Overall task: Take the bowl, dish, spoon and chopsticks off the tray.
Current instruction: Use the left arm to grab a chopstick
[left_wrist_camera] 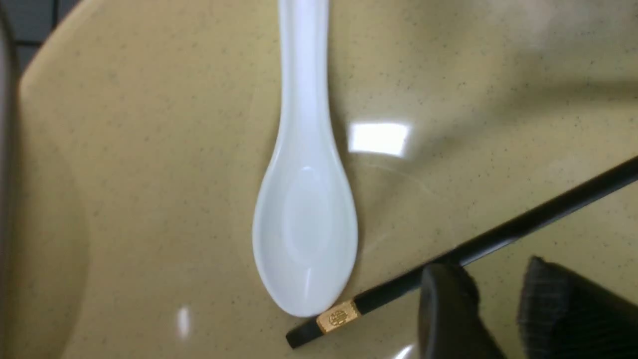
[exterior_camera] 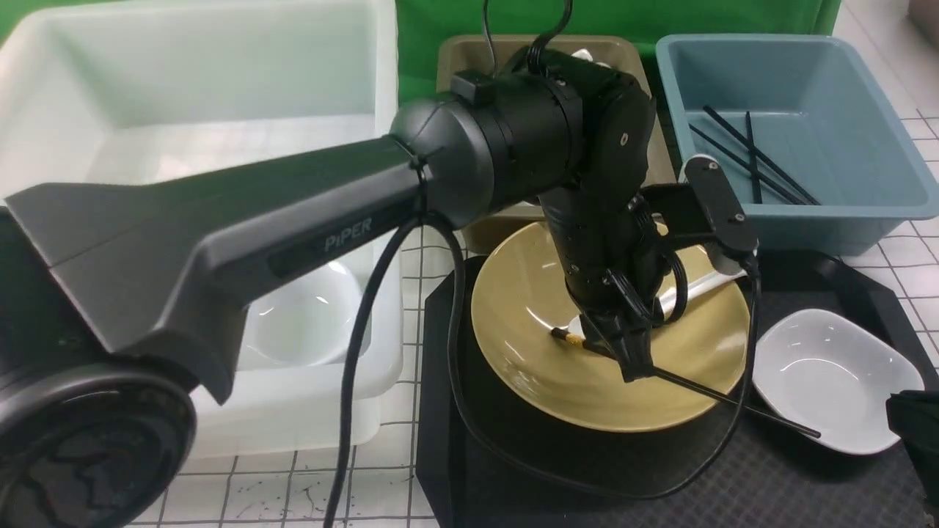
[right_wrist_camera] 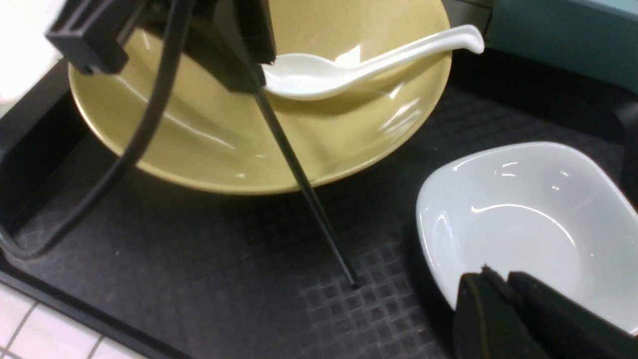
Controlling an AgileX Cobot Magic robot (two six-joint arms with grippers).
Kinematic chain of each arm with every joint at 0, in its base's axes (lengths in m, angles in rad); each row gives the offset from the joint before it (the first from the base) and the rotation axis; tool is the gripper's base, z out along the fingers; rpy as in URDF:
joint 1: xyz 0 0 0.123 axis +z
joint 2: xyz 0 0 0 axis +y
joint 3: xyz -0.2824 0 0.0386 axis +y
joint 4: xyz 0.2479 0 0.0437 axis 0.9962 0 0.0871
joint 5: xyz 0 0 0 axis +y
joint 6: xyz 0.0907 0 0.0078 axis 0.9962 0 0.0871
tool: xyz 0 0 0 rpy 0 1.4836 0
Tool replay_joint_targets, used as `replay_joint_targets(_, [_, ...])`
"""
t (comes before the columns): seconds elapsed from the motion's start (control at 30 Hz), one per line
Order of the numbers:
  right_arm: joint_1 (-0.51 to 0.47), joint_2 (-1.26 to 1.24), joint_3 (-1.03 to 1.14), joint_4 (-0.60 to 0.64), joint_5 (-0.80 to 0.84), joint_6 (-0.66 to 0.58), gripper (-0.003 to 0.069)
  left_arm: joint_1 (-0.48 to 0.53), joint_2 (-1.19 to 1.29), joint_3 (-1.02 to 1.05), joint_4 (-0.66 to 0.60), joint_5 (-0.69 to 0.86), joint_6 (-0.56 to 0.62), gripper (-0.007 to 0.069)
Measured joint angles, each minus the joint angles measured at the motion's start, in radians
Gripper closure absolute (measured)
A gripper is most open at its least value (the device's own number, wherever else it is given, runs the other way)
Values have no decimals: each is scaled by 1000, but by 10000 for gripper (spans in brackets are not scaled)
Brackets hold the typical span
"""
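Note:
The mustard-yellow bowl (exterior_camera: 528,323) (left_wrist_camera: 124,174) (right_wrist_camera: 199,149) sits on the black tray (exterior_camera: 807,484) (right_wrist_camera: 199,269). Inside it lies the white spoon (exterior_camera: 704,284) (left_wrist_camera: 305,224) (right_wrist_camera: 319,75), handle over the far right rim. One black chopstick (exterior_camera: 726,400) (left_wrist_camera: 523,227) (right_wrist_camera: 304,184) with a gold band runs from beside the scoop out over the rim into the air above the tray. My left gripper (exterior_camera: 634,367) (left_wrist_camera: 491,264) is down in the bowl, open, one fingertip against the stick and only bowl between the fingers. The white dish (exterior_camera: 836,378) (right_wrist_camera: 528,219) sits on the tray's right. My right gripper (exterior_camera: 913,422) (right_wrist_camera: 498,272) hangs shut over its near rim.
A big white tub (exterior_camera: 205,110) at the left holds another white dish (exterior_camera: 308,315). Behind the tray stand an olive bin (exterior_camera: 469,59) and a blue bin (exterior_camera: 799,147) with several black sticks (exterior_camera: 755,161). The left arm's cable (exterior_camera: 469,411) loops across the tray.

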Motion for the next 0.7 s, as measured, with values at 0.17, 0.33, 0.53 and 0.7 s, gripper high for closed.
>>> replay_joint_targets(0.17, [0, 0, 0, 0, 0, 0, 565, 0, 24, 1, 6, 20, 103, 295])
replay_joint_targets(0.33, [0, 0, 0, 0, 1, 0, 560, 0, 53, 1, 3, 39, 282, 277])
replay_joint_targets(0.53, [0, 0, 0, 0, 1, 0, 559, 0, 75, 1, 3, 17, 384, 459])
replay_joint_targets(0.7, [0, 0, 0, 0, 1, 0, 559, 0, 75, 1, -3, 16, 377, 598])
